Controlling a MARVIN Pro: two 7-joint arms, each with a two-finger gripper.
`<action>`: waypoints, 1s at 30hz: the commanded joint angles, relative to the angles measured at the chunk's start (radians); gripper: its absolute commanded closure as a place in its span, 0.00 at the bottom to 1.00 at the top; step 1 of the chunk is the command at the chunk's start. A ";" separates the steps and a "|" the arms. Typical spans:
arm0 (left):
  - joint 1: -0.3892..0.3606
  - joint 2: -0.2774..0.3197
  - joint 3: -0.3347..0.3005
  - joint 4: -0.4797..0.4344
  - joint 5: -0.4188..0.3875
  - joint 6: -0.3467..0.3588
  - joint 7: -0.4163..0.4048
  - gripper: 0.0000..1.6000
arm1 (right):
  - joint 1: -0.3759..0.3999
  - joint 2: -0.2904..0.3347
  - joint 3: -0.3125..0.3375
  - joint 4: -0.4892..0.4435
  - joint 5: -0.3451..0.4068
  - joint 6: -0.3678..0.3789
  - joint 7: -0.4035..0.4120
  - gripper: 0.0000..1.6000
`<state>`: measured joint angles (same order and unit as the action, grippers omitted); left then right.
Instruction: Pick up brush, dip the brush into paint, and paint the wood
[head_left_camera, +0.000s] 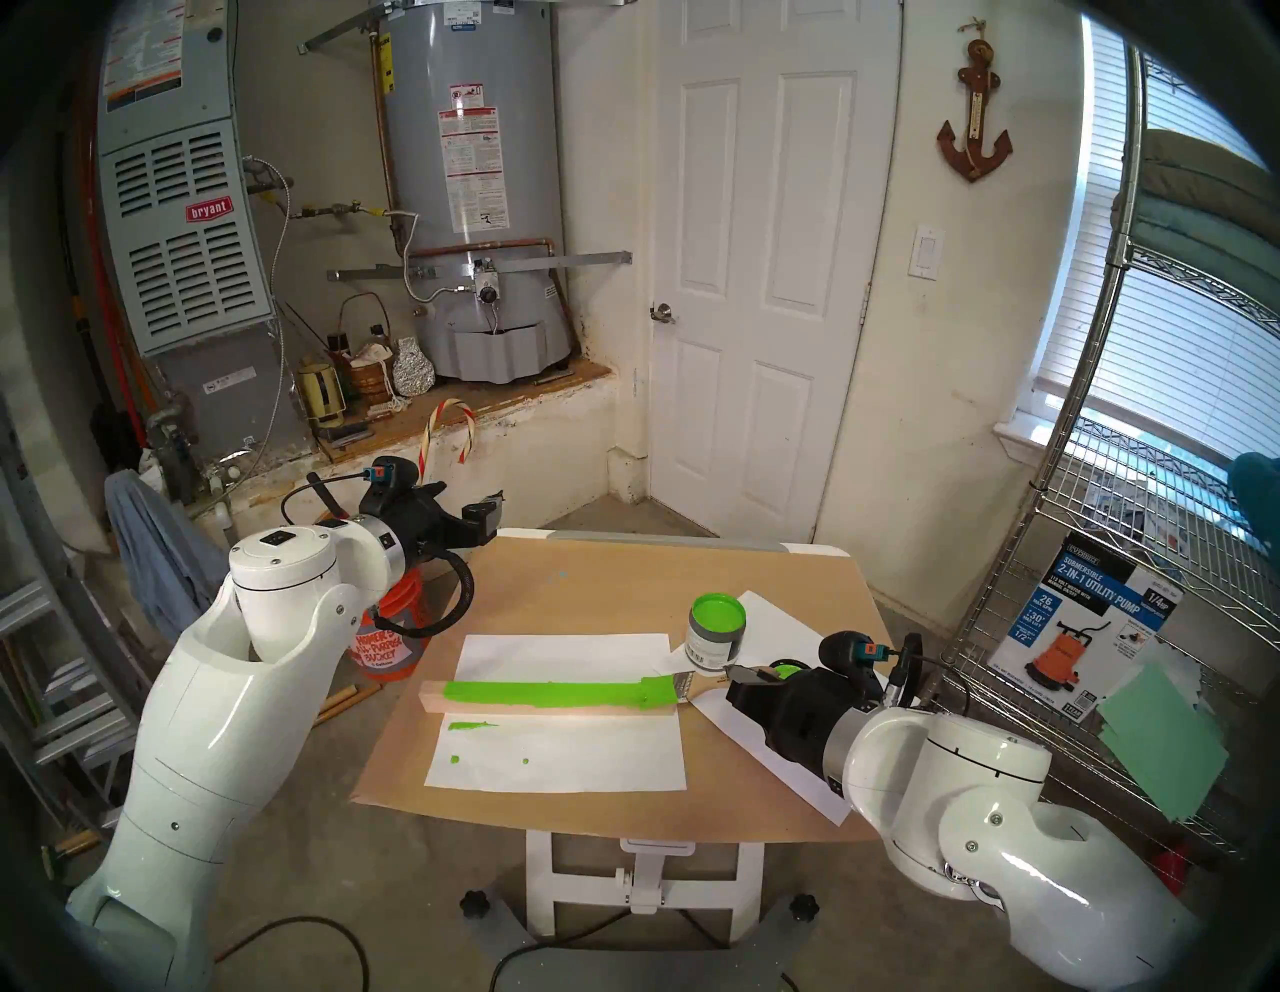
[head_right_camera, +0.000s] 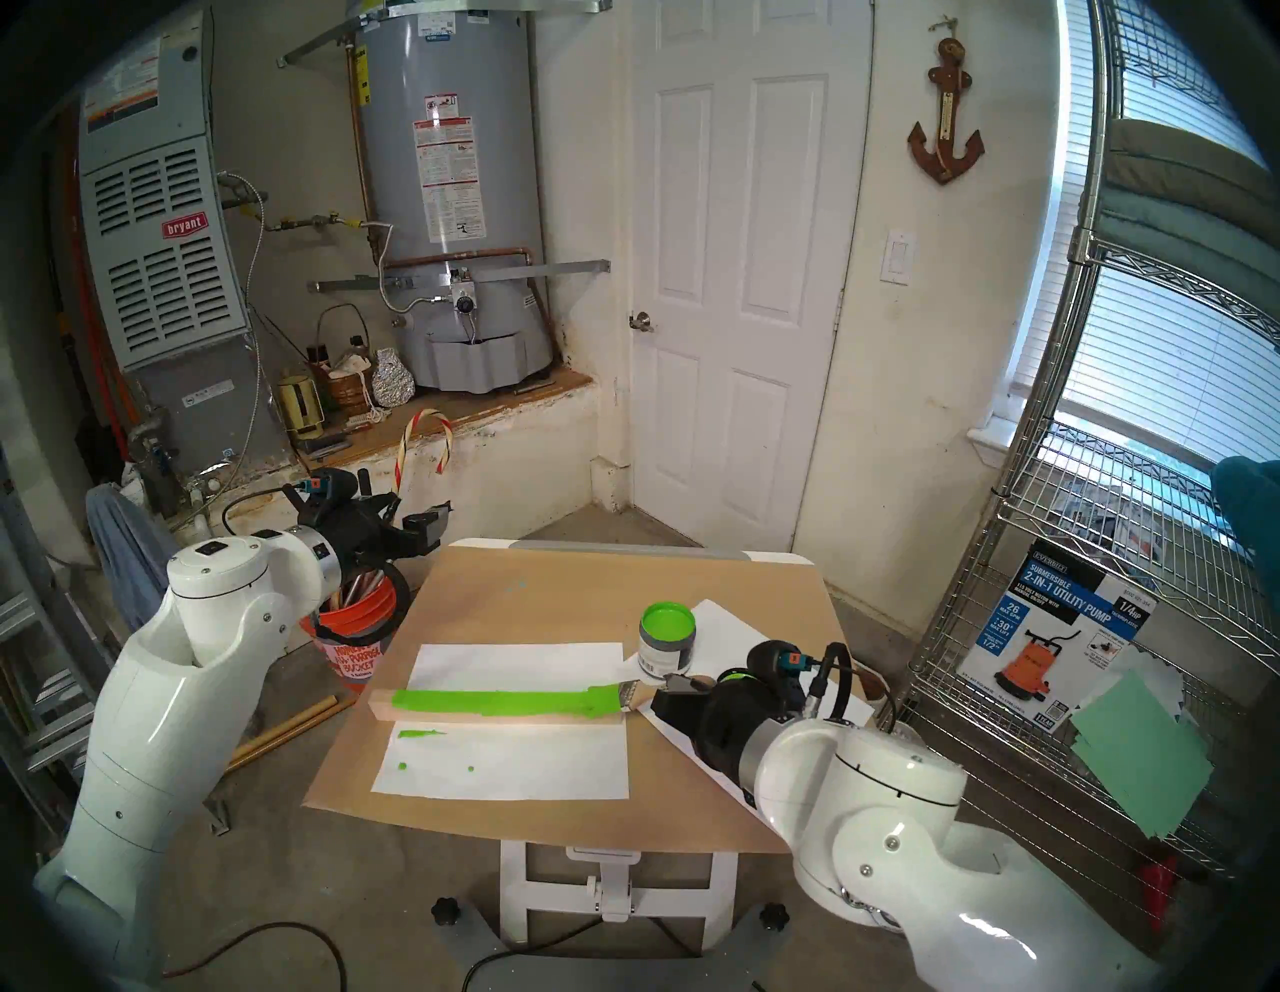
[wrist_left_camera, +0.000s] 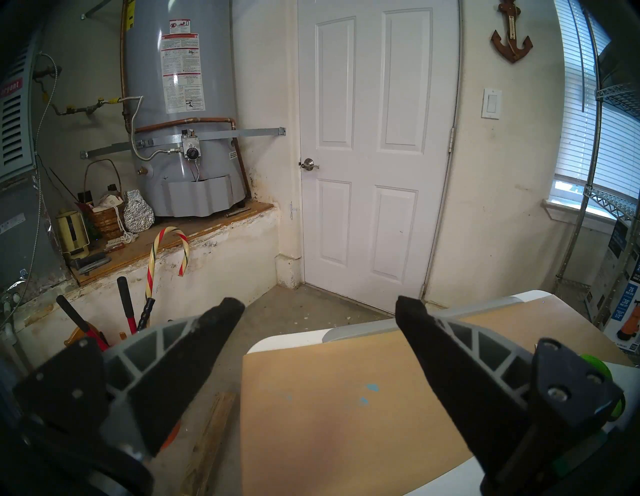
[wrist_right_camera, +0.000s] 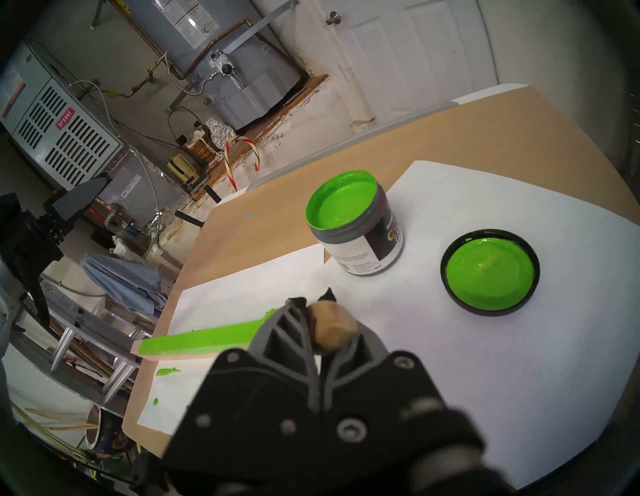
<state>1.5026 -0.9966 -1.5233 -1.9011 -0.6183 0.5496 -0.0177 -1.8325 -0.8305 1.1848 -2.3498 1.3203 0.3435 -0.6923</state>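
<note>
1. Head stereo left: the right claw (head_left_camera: 735, 675) is clamped tight on the brush (head_left_camera: 682, 682), whose green bristles rest at the right end of the wood (head_left_camera: 547, 696). The paint (head_left_camera: 717, 627) stands just behind the brush, very near the claw. Swinging back for another dip could clip the can and tip it over the paper (head_left_camera: 554, 758) and bench (head_left_camera: 623, 575)

2. Head stereo right: the bar lies loose on the paper, nothing pinning it (the left claw (head_right_camera: 433, 523) hangs well apart, over the bench's far left corner). A hard stroke might shove the wood sideways or drag it along. Stray green smears already mark the sheet in front

3. Left wrist: that claw's jaws stand wide apart, holding nothing; little risk here

4. Right wrist: only the handle's butt shows between the fingers (wrist_right_camera: 287, 329), so the hold sits far back; pressing down could twist the brush in the grip. The green-coated lid (wrist_right_camera: 490, 272) lies on paper beside the can, easy to smear if the arm sweeps low
</note>
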 joint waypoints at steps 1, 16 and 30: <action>-0.009 0.002 -0.009 -0.017 -0.002 -0.002 0.001 0.00 | -0.017 0.023 0.025 -0.019 0.010 0.003 -0.002 1.00; -0.009 0.002 -0.009 -0.017 -0.002 -0.002 0.001 0.00 | -0.034 0.043 0.062 -0.044 0.039 0.005 -0.009 1.00; -0.011 0.002 -0.007 -0.013 -0.001 -0.004 0.000 0.00 | -0.009 -0.006 0.127 -0.094 0.143 -0.046 0.138 1.00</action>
<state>1.5026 -0.9966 -1.5228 -1.9006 -0.6183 0.5495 -0.0178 -1.8865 -0.7953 1.2961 -2.4101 1.4349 0.3285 -0.6440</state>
